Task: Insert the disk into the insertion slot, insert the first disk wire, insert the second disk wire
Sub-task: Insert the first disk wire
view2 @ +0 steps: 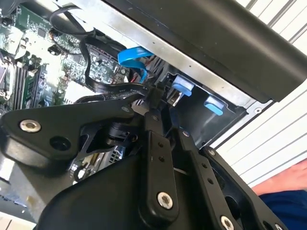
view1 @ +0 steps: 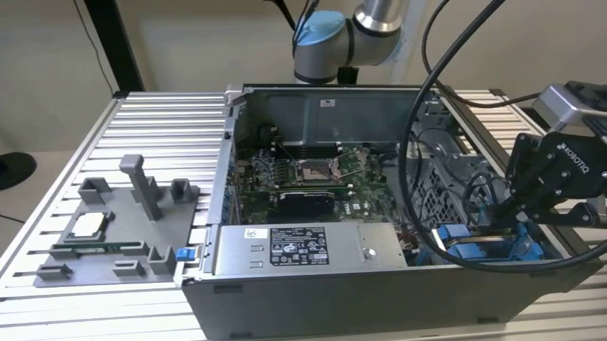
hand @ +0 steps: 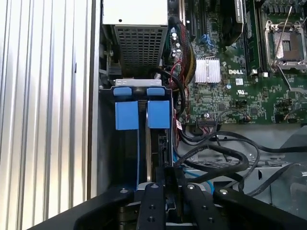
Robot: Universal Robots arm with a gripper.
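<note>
Your gripper (view2: 156,97) sits at the slot (hand: 134,83), fingers pinched together; whether they grip the black wire (view2: 110,88), you cannot tell.

End effector (view2: 157,96) tight around a black flat disk wire (view2: 112,89), just beside two blue tabs (view2: 182,86)

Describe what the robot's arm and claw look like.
The arm is a silver tube with a pale blue joint cap. The claw is matte black, built of jointed bars with silver screws, white lettering on its body. Thick black cables loop alongside it.
</note>
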